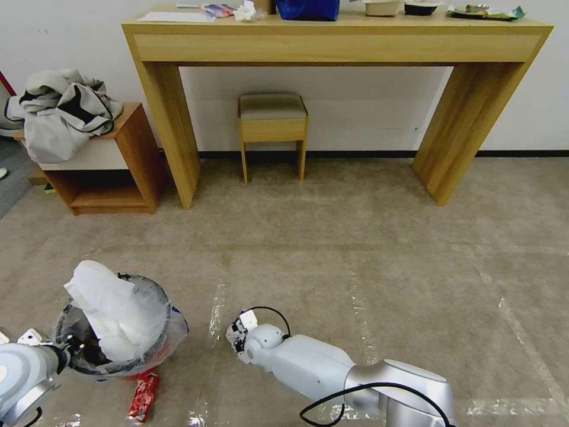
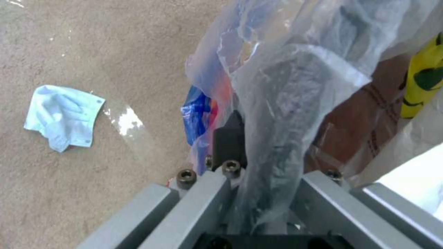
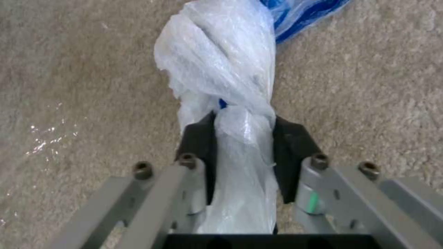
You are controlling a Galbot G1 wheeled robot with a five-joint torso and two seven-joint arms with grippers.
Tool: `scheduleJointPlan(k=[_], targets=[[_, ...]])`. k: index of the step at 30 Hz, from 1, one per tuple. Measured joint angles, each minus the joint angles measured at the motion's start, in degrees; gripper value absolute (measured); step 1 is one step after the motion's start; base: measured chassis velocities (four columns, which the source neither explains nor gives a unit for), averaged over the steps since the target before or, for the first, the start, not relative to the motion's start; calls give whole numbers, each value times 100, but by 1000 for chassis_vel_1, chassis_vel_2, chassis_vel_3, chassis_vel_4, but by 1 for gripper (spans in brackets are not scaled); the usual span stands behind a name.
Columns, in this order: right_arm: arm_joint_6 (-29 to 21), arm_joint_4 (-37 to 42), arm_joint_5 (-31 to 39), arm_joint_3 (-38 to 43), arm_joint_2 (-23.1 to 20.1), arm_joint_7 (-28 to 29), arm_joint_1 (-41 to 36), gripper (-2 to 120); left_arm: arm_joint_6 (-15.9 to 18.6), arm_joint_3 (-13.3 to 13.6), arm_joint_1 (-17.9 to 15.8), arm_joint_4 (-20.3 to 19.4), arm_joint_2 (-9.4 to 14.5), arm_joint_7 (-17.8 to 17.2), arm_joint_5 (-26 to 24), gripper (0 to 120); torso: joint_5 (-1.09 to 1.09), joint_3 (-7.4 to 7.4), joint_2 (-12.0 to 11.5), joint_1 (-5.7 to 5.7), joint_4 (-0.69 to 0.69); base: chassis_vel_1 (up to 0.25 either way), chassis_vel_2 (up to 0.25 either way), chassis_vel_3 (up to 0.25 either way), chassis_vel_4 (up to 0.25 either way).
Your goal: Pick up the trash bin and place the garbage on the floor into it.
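We face a white wall [image 1: 355,112] with a dark baseboard [image 1: 355,154], and against it stands a long light-wood desk [image 1: 332,41] on two slab legs, a small padded stool [image 1: 272,127] tucked under it. To our left sits a low open-sided wooden side table [image 1: 118,172] with a grey-white bundle of clothes [image 1: 59,112] heaped on top. Beneath us spreads a beige carpet [image 1: 367,237], crossed by shiny strips of clear tape [image 1: 216,308].
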Motion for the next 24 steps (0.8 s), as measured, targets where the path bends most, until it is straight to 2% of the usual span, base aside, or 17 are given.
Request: scheduleJointPlan(k=[2,5,7,14,17,18,19,21,22,24], targets=[[6,19,7,22,-1,-7,1,17,-1,23,-12,7,0,5,10,0,0,0,0,0,0,0,0,0,0],[9,40,20,45,-2,-36,6,13,-1,35,-21,7,0,6,11,0,0,0,0,0,-1,0,0,0,0],[12,108,79,117,-2,-127,20,4,-2,50,-32,13,-1,6,13,0,0,0,0,0,0,0,0,0,0],[74,329,120,268,-19,-154,79,0,-2,51,-29,14,0,8,15,0,0,0,0,0,-1,0,0,0,0],[87,796,123,396,-186,19,118,0,-2,51,-21,-7,-5,9,15,0,0,1,0,0,1,0,0,0,0],[87,1250,88,567,-386,147,169,0,2,51,-15,-19,-5,9,12,0,0,1,0,0,1,0,0,0,0],[87,1250,88,567,-386,147,169,0,2,51,-15,-19,-5,9,12,0,0,1,0,0,1,0,0,0,0],[81,2268,93,944,-783,446,369,0,16,43,2,-39,7,9,-16,0,0,0,0,0,-2,0,0,0,0],[81,2268,93,944,-783,446,369,0,16,43,2,-39,7,9,-16,0,0,0,0,0,-2,0,0,0,0],[79,3168,155,1294,-1113,643,642,0,17,43,-2,-42,27,5,-30,0,0,0,0,0,-1,0,0,0,0]])
